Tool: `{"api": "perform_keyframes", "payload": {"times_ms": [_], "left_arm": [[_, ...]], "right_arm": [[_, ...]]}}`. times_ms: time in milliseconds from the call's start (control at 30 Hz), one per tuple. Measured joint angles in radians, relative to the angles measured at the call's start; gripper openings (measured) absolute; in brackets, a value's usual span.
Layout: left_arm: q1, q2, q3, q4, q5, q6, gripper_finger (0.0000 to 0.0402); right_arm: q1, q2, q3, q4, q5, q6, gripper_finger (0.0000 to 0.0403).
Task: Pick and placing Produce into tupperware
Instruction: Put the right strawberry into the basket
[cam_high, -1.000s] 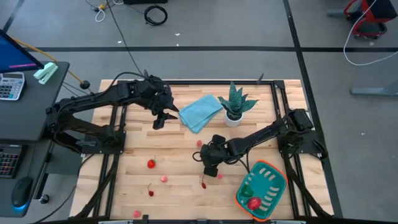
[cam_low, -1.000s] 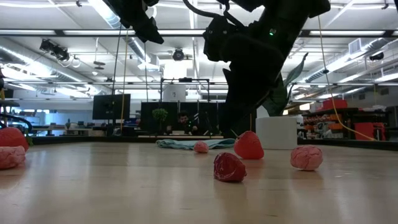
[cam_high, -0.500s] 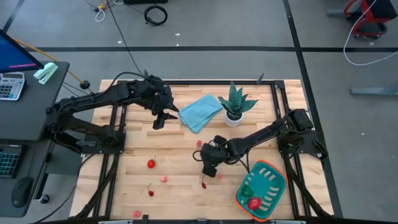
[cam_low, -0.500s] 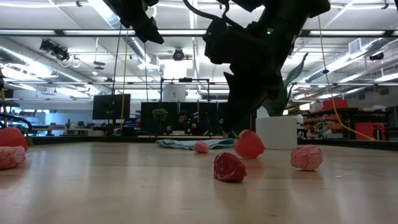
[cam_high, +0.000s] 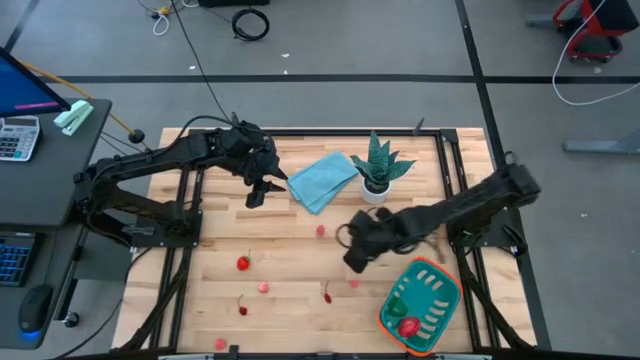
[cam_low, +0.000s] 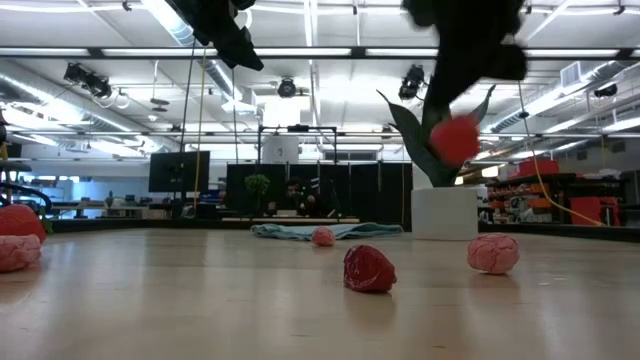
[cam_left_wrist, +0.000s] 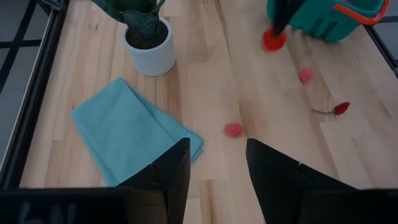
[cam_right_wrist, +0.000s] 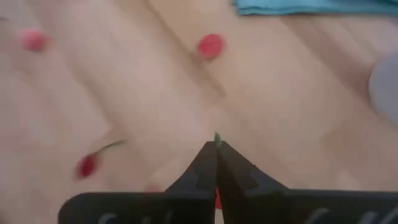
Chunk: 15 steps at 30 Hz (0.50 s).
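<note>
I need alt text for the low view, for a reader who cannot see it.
The right gripper hangs above the table, holding a red produce piece in the air in front of a potted plant. Several red and pink pieces, such as a dark red one, lie on the wood, with a blue cloth behind.

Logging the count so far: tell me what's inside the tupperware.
In the high view, the tupperware holds a red piece and a green piece. Its base between them is bare; no other view shows its inside.
</note>
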Motion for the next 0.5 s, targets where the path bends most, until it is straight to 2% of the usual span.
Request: {"api": "perform_keyframes", "payload": {"times_ms": [200, 333, 500], "left_arm": [[0.000, 0.000, 0.000, 0.000, 0.000, -0.001, 0.0162], [0.000, 0.000, 0.000, -0.001, 0.000, -0.049, 0.0161], [0.000, 0.000, 0.000, -0.001, 0.000, -0.085, 0.0162]], "right_arm": [[0.150, -0.136, 0.000, 0.005, -0.002, 0.241, 0.0002], [0.298, -0.174, 0.000, 0.057, 0.001, 0.403, 0.0002], [0.447, -0.207, 0.000, -0.013, -0.056, 0.671, 0.0002]]}}
